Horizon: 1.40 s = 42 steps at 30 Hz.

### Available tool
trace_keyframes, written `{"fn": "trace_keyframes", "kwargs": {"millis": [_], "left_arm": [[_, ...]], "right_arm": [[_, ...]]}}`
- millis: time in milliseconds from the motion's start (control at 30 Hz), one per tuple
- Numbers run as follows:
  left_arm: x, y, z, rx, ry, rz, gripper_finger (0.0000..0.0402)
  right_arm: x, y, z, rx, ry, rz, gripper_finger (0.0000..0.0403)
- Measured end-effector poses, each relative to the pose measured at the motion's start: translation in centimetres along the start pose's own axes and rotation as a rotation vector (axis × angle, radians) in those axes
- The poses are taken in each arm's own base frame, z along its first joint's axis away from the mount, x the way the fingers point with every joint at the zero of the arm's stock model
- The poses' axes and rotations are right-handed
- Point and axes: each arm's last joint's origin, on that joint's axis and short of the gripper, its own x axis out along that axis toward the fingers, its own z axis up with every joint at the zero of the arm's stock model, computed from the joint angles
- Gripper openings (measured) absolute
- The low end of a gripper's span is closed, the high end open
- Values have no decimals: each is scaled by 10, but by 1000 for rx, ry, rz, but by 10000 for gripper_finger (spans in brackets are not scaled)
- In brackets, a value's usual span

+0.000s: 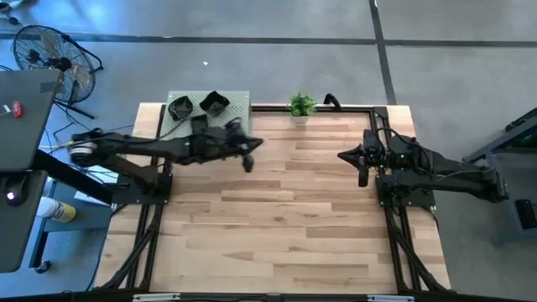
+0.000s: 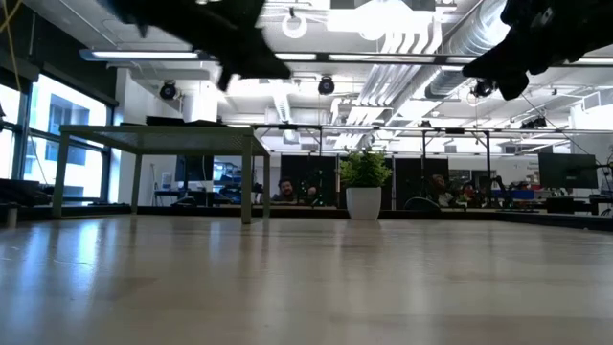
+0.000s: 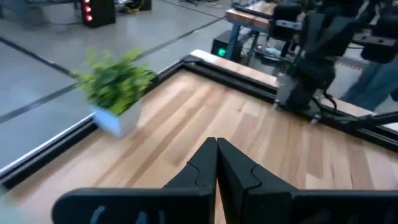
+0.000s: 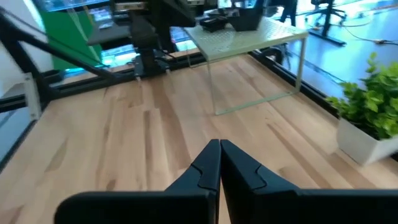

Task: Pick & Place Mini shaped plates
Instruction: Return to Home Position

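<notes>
Wood table is mostly bare boards, with a black rail round its edges. The shelf stands at the back left corner, black plates sitting on top. Left gripper hangs just in front of the shelf, right gripper over the right side, both clenched empty. Plant sits at the back edge.

Two arms, one claw each: left claw, right claw. One shelf, just behind the left claw, holds three separate plates. More dark shapes beside that arm can't be counted. One plant stands between the claws, farther back. One surface.
</notes>
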Motion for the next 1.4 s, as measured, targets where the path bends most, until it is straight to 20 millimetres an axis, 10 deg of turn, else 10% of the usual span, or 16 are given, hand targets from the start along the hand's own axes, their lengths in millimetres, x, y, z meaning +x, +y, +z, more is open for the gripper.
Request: {"fn": "trace_keyframes", "kwargs": {"millis": [733,1000,1400], "left_arm": [[-170,72,-89,-62,-313,-18,0],[-175,75,-101,-79,-218,-52,0],[-172,80,-119,-86,-38,38,0]], "right_arm": [[-40,-5,-2,80,-283,-135,1],[-10,-14,-43,108,-519,-143,1],[1,-25,-69,201,-415,-390,7]]}}
